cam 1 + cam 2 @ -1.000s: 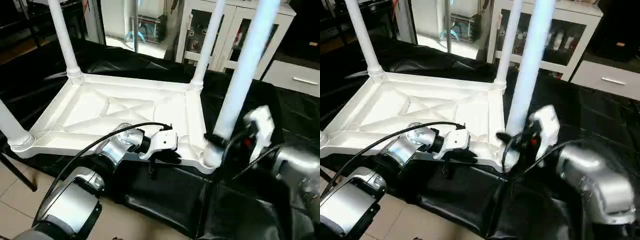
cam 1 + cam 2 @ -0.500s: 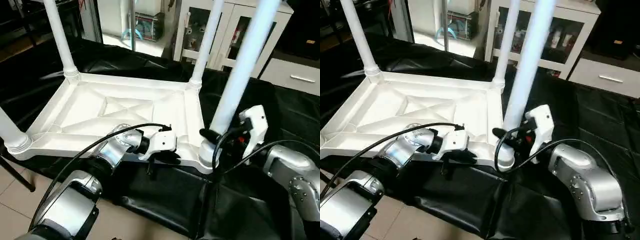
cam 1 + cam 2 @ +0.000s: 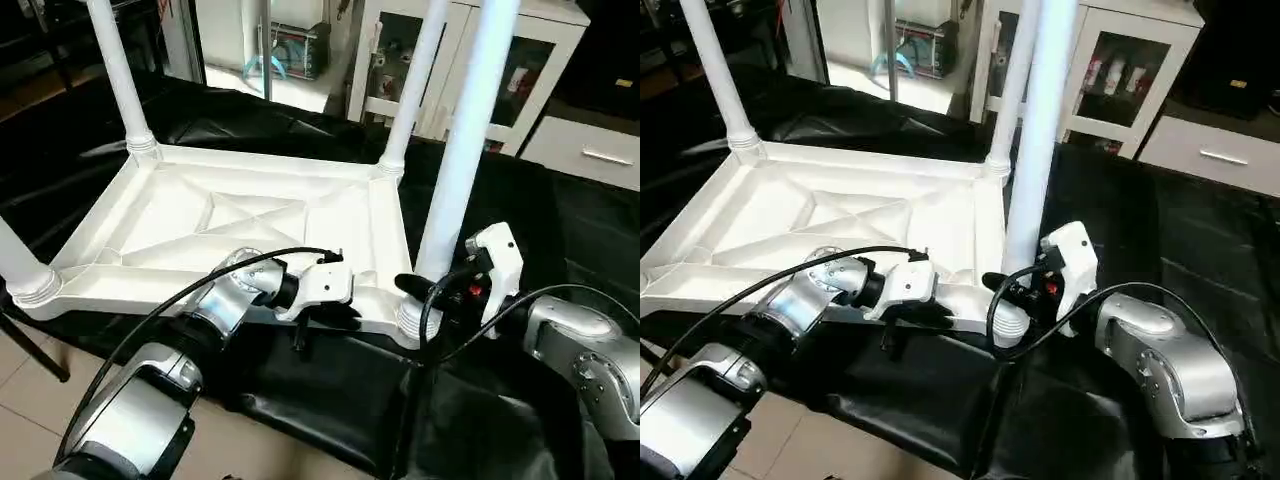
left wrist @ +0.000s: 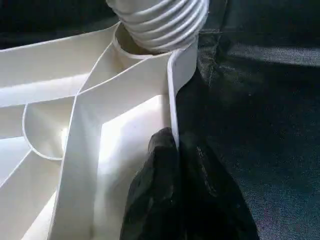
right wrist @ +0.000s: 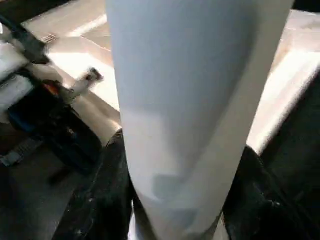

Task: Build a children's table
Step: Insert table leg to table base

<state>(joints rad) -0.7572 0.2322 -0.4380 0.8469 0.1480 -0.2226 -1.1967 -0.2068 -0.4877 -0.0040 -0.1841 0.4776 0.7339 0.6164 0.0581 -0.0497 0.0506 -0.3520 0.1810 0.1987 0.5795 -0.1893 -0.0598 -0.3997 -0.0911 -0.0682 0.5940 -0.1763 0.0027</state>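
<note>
While left tool (image 4: 176,165) pinches tabletop (image 3: 240,215) rim, right tool (image 3: 428,292) clasps upright leg (image 3: 462,130) above corner socket.

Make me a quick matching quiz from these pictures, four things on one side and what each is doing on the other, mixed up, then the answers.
1. left gripper
2. right gripper
3. tabletop
4. cabinet

A. lying underside up on the black cover
B. closed around the near right leg
C. pinching the tabletop's near rim
D. standing in the background, glass doors

Pairs: 1-C, 2-B, 3-A, 4-D
</note>
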